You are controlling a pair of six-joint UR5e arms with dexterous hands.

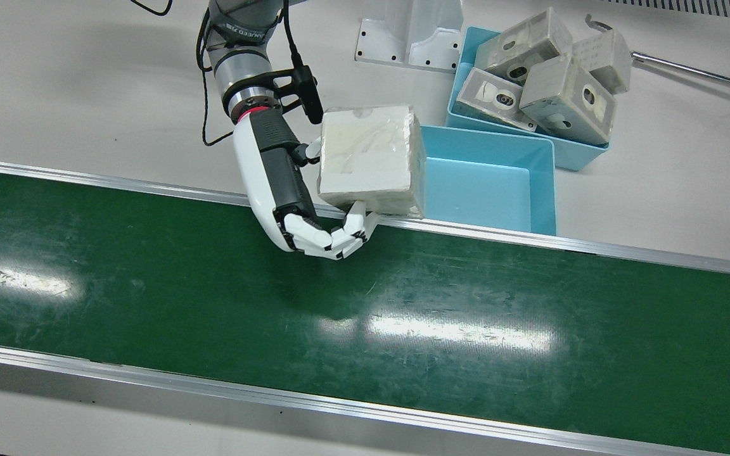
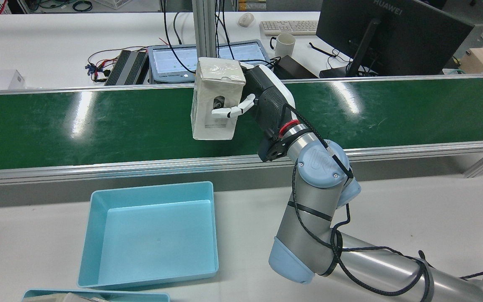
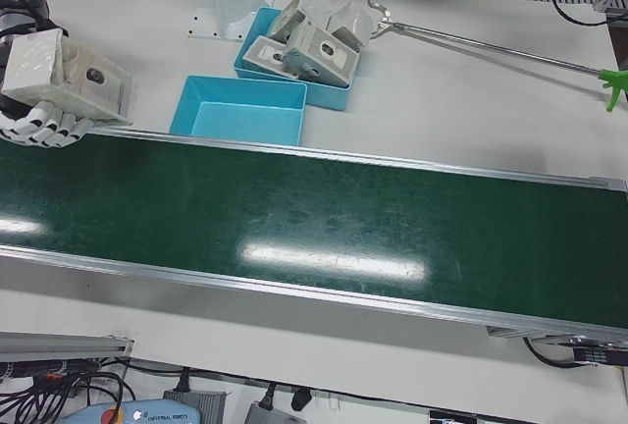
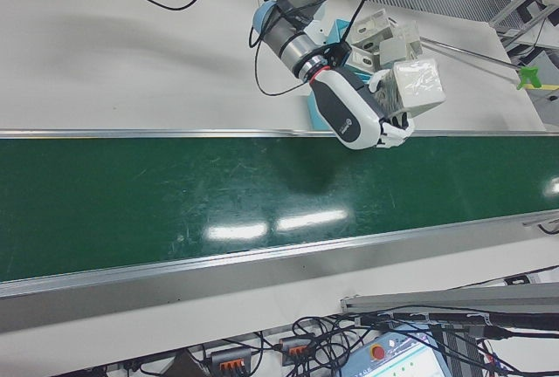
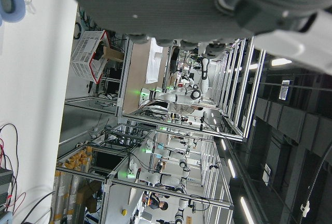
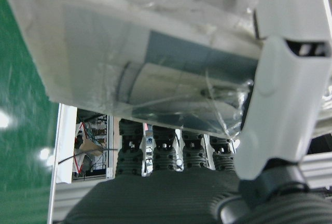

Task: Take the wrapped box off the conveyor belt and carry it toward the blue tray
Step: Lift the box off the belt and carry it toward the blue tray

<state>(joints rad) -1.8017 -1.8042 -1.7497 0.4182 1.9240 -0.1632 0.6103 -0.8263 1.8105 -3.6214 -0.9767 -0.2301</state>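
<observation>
Front view: right hand [image 1: 289, 190] clamped on the wrapped box [image 1: 370, 158], fingers [image 1: 339, 237] curled under its near edge. Box held in the air over the far rail of the conveyor belt [image 1: 213, 304], partly covering the left wall of the blue tray [image 1: 485, 183]. Behind that tray, to the right, a second blue tray [image 1: 460, 95] heaped with wrapped boxes [image 1: 542, 76].

Rear view: same hand [image 2: 266, 105] gripping the box [image 2: 216, 98] from its right side, one finger [image 2: 231, 110] across the face turned to the camera. Box upright, raised above the green belt [image 2: 57, 126]. Empty blue tray [image 2: 151, 233] on the white table [image 2: 245, 218], on the near side of the belt, below and left of the box.

Left-front view: at the left edge, box [image 3: 64, 76] tilted, fingers [image 3: 44, 130] beneath it, just left of the tray [image 3: 240, 110].

Right-front view: hand [image 4: 362, 115] and box [image 4: 417, 87] above the belt's far edge, near the right end.

Right hand view: plastic-wrapped box [image 6: 135, 53] pressed close against palm and fingers [image 6: 280, 79].

Left hand view: only the room beyond; cannot tell whether the left hand is apart or together.
</observation>
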